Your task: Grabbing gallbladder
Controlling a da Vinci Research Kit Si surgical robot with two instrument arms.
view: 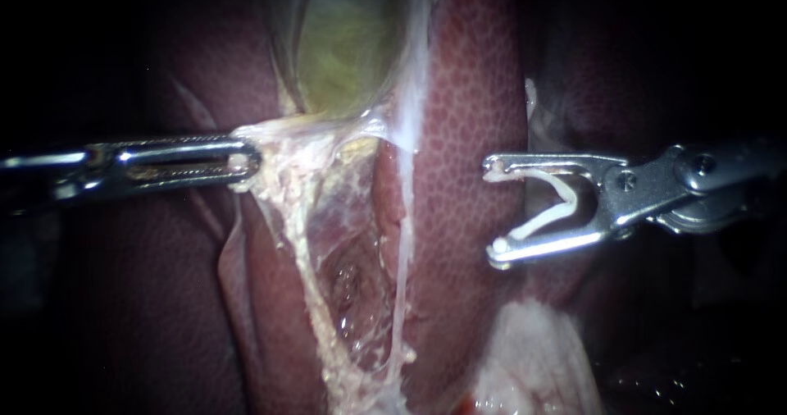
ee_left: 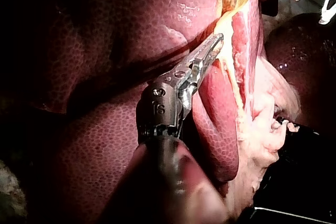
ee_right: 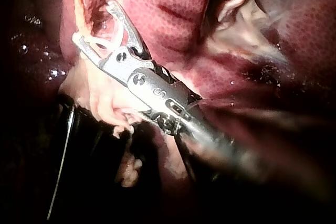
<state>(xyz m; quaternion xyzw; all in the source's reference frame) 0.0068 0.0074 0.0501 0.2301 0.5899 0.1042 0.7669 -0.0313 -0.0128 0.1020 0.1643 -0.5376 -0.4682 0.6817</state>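
The greenish gallbladder (view: 352,46) hangs at the top centre between dark red liver lobes (view: 475,95). My left instrument (view: 243,166) comes in level from the left, and its jaws are shut on the whitish lower edge of the gallbladder. In the left wrist view the same jaws (ee_left: 216,41) pinch the yellowish tissue edge. My right instrument (view: 493,212) hovers in front of the liver to the right, apart from the gallbladder. Its jaws stand wide apart, with a white V-shaped clip (view: 537,225) seated between them. The right wrist view also shows these jaws (ee_right: 93,22).
Stringy white and yellow membranes (view: 328,218) stretch down from the gripped edge over a wet hollow in the liver bed. A pale fatty lump (view: 533,357) lies at the bottom right. The surroundings are dark.
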